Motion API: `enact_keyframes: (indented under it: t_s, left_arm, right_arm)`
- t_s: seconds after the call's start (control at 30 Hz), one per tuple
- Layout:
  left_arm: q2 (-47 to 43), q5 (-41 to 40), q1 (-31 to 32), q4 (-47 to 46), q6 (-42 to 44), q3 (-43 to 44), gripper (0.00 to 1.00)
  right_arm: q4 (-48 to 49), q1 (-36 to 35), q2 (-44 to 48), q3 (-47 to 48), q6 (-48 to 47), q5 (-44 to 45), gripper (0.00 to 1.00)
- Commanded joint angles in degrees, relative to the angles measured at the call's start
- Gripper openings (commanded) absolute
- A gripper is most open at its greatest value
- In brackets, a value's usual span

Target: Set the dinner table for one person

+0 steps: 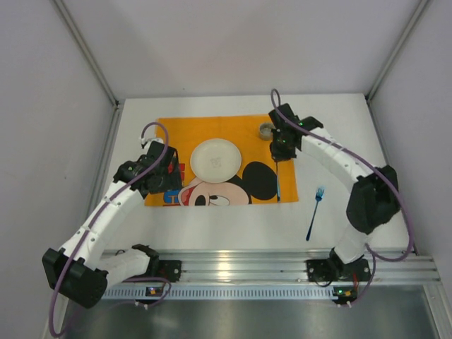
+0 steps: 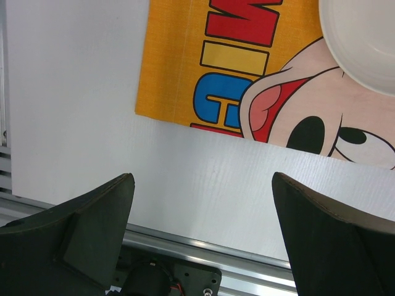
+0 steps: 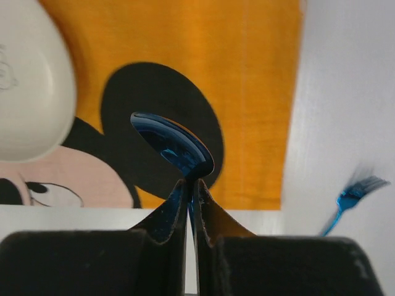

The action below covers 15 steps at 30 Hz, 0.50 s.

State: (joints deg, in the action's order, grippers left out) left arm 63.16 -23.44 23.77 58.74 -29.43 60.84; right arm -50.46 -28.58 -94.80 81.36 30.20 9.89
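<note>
Overhead and wrist views of the desk (image 1: 212, 226), a flat white surface that lies under both pairs of fingers and reaches from the ribbed metal rail (image 1: 268, 267) behind them to the far wall. We see the right fingers (image 3: 166, 213) pressed together with almost no gap, gripping the thin neck of a dark blue spoon (image 3: 176, 148). The spoon's bowl sticks out just past the fingertips, over the black ear printed on the orange placemat (image 1: 212, 127). The spoon is lifted off the cloth. To the left of these fingers, as their own camera sees it, a white plate (image 1: 216, 159) sits on the placemat. To their right, a blue fork (image 1: 315, 210) lies on the bare desk, off the cloth and well apart from the spoon. From above, a small round object (image 1: 265, 130) stands on the placemat just beside the right fingers, too small for us to identify. The left fingers (image 2: 99, 228) are spread as wide as they go and hold nothing. They hang over bare desk, with the near left corner of the placemat ahead of them, the plate's rim farther ahead to their right, and the rail behind them.
</note>
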Motion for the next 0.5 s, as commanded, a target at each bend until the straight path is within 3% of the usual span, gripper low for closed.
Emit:
enact_keyframes:
  t_s: [0.0, 0.27, 0.47]
  left_arm:
    - [-0.40, -0.81, 0.14, -1.00, 1.30, 1.12, 0.99]
    - [-2.16, -1.96, 0.05, 1.99, 1.13, 3.23, 0.99]
    - [-4.00, -2.40, 0.05, 3.48, 0.34, 2.36, 0.99]
  right_arm:
    - [2.56, -1.92, -8.80, 11.25, -0.14, -3.47, 0.00]
    - [0.89, -3.76, -26.83, 30.59, 1.09, -7.34, 0.00]
    - [0.62, -3.77, -33.50, 33.25, 1.88, -6.20, 0.00]
